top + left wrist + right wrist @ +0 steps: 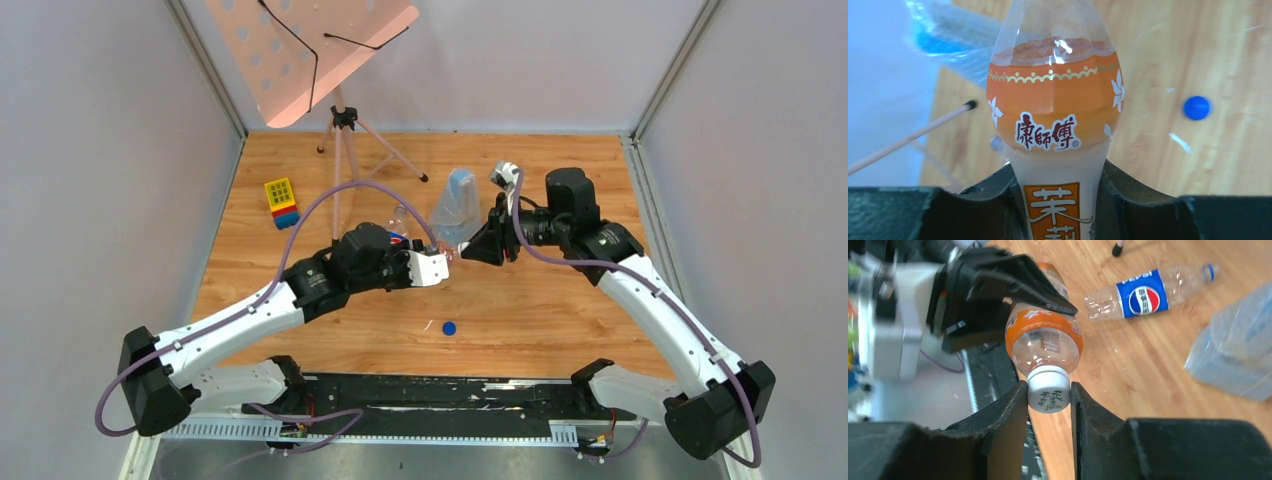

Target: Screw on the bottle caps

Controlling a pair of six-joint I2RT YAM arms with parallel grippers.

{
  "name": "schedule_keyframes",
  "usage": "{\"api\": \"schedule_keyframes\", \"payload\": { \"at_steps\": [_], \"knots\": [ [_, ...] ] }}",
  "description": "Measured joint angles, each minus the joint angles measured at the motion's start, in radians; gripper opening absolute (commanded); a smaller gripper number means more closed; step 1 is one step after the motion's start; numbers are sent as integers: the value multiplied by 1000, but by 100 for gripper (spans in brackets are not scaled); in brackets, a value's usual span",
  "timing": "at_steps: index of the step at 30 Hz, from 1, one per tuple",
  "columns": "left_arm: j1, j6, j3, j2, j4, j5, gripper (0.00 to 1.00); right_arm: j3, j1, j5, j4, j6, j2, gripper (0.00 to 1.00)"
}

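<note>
Both arms meet over the middle of the table. The left tool is clamped on the orange bottle, 1 finger on each side of the lower label, and it holds the bottle off the wood. The left wrist view looks up the bottle's body: a pale lower part, an orange band with white characters, then the clear shoulder.

From the right wrist view, the bottle's neck points at the gap between the right tool's fingers. The white cap sits on that neck, with a small green mark on its top. The right tool has its 2 fingers pressed against the cap, 1 on either side, pinching it. Whether the cap is threaded fully down, I cannot tell.

The blue cap lies alone on the wood, near the front edge and well apart from both tools. It also shows as a small blue disc to the right of the bottle in the left wrist view.

The Pepsi bottle lies on its side on the table beyond the orange one, blue label up, neck pointing away to the right. From above, the left arm hides most of it.

The bluish plastic bag stands just behind the 2 tools. Further back is a music stand with a pink perforated desk, its tripod feet on the wood. A small stack of toy bricks, yellow on top, sits to the left of the stand's legs.
</note>
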Motion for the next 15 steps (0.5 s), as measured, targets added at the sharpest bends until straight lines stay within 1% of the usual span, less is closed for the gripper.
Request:
{"api": "schedule_keyframes", "payload": {
  "at_steps": [4,5,8,9,11,12,13,15],
  "knots": [
    [-97,72,-96,-24,157,-266,0,43,-3,107,-30,283,63,0],
    [-129,114,-124,-24,212,-349,0,50,-8,129,-39,357,79,0],
    [-195,223,-189,-10,342,-523,0,60,-32,158,-59,557,124,0],
    [-211,252,-205,-1,375,-565,0,61,-39,163,-65,600,138,0],
    [-251,304,-217,27,455,-576,0,63,-39,173,-62,670,174,1],
    [-270,315,-217,37,480,-576,0,66,-35,177,-59,683,188,8],
    [-285,318,-214,42,494,-572,0,68,-32,181,-61,695,196,18],
    [-289,303,-193,43,479,-557,0,74,-30,197,-68,677,190,36]
  ]
}}
